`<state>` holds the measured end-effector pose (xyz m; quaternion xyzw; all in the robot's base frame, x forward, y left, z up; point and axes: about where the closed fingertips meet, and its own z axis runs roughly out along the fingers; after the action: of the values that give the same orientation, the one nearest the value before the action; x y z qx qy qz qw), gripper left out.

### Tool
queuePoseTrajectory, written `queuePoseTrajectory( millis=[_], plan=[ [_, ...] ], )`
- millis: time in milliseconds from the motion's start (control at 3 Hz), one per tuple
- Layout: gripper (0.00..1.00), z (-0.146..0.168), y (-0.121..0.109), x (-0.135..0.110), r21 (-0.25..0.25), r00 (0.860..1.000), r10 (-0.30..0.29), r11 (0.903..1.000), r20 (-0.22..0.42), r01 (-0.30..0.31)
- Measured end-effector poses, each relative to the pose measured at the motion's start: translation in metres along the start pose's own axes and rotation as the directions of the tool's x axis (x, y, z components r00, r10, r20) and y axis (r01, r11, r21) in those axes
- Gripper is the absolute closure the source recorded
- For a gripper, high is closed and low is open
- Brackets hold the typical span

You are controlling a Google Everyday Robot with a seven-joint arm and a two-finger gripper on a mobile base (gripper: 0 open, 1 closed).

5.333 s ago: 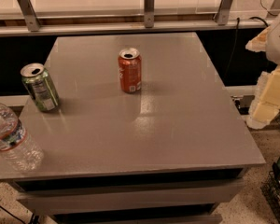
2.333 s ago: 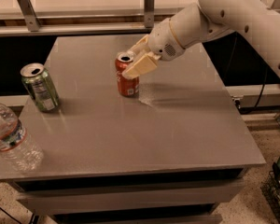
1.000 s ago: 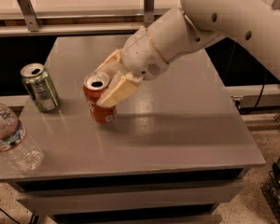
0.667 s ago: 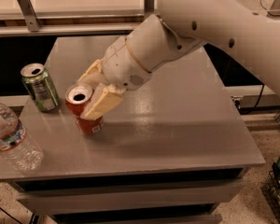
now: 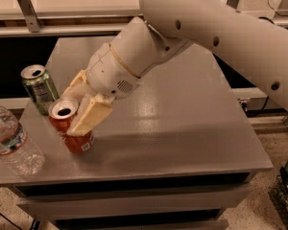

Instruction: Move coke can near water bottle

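Since the task wanted the coke can (image 5: pixel 78 140) beside the water bottle (image 5: pixel 13 145), the jaws, seemingly for carrying, were half open around its upper body, tilting it, at eight o'clock on the table (image 5: pixel 192 128). The bottle lay near, at the can's nine, and a green can (image 5: pixel 40 87) at its eleven. No lettering was legible.

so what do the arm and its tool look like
The arm: thick, smooth white tubular shells with small dark holes, a thin tan ring at the wrist. The tool, at front left of the table: two flat cream-beige fingers. No cables showing.
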<state>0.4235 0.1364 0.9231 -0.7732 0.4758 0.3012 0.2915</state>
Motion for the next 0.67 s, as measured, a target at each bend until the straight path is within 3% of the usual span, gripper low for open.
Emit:
queuePoseTrajectory(
  millis=[667],
  plan=[
    [0.04, 0.025, 0.018, -0.012, -0.077, 0.999, 0.007, 0.9970, 0.041, -0.004]
  ],
)
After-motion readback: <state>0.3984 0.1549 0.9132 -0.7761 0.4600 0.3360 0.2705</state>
